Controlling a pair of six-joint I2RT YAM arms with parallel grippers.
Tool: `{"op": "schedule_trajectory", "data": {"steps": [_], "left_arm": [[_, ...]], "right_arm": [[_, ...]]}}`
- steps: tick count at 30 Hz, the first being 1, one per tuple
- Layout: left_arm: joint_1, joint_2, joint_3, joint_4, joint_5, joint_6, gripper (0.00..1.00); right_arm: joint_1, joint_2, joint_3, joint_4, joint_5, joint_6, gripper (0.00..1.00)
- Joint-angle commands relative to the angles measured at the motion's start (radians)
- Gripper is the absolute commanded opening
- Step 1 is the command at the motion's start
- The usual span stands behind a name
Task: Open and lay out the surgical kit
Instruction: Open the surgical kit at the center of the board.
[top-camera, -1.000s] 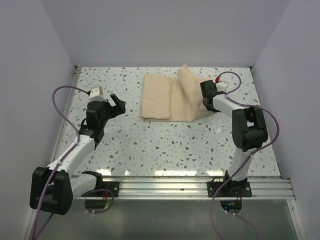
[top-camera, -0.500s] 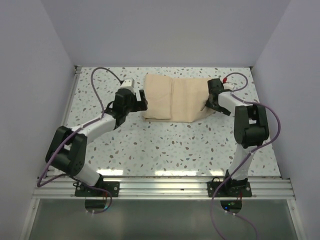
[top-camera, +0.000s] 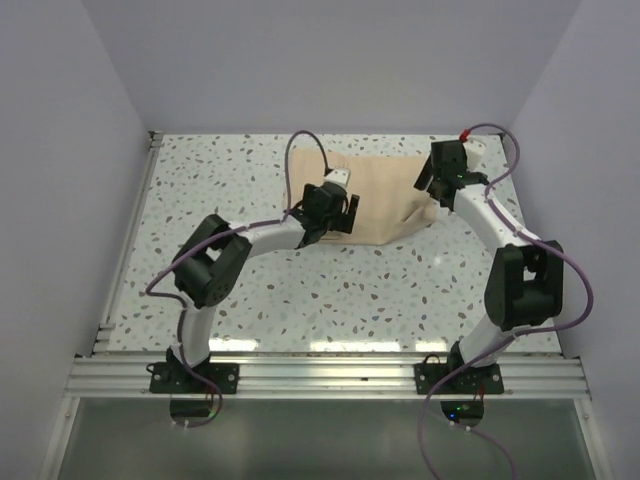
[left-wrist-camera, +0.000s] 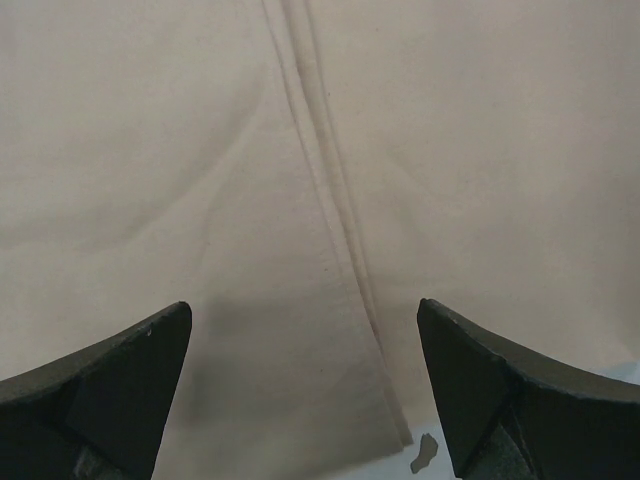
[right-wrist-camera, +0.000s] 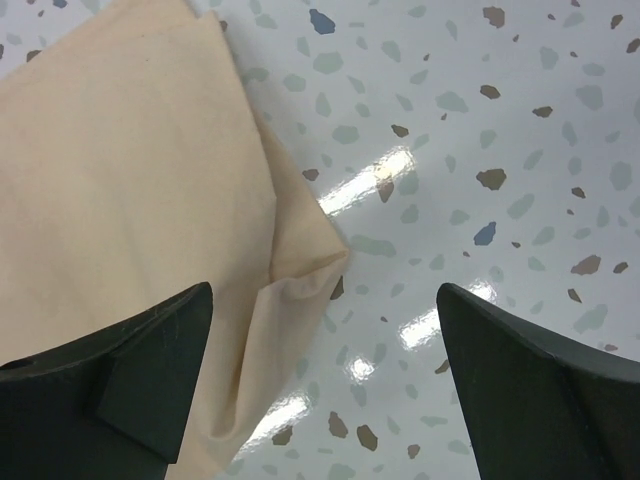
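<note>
Tan cloth wrap (top-camera: 385, 200) lies folded at bench's (top-camera: 300, 290) twelve o'clock; my left gripper (left-wrist-camera: 305, 350) and right gripper (right-wrist-camera: 322, 300) gape empty; both wrist views show cloth's edge.

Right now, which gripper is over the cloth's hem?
The left gripper: the cloth wrap hem runs between its fingers; the right gripper is over a corner.

My left arm (top-camera: 262, 235) is stretched forward and inward, forearm lying low and nearly level. The left gripper (top-camera: 344, 216) points down, its dark fingers (left-wrist-camera: 110, 385) spread wide. My right arm (top-camera: 490, 215) stands tall at the elbow and reaches to the far side. The right gripper (top-camera: 431, 180) is angled downward, jaws wide apart too.
</note>
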Motion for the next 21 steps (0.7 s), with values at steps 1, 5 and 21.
{"op": "schedule_trajectory", "data": {"steps": [1, 5, 21], "left_arm": [[-0.019, 0.133, 0.107, -0.143, -0.138, -0.012, 1.0], [-0.024, 0.213, 0.187, -0.196, -0.153, -0.047, 1.0], [-0.025, 0.023, 0.077, -0.205, -0.237, -0.089, 1.0]], "right_arm": [[0.0, -0.029, 0.013, 0.025, -0.079, -0.023, 0.98], [0.002, -0.043, -0.006, 0.04, -0.108, -0.024, 0.98], [0.002, -0.022, -0.007, 0.051, -0.117, -0.027, 0.98]]}}
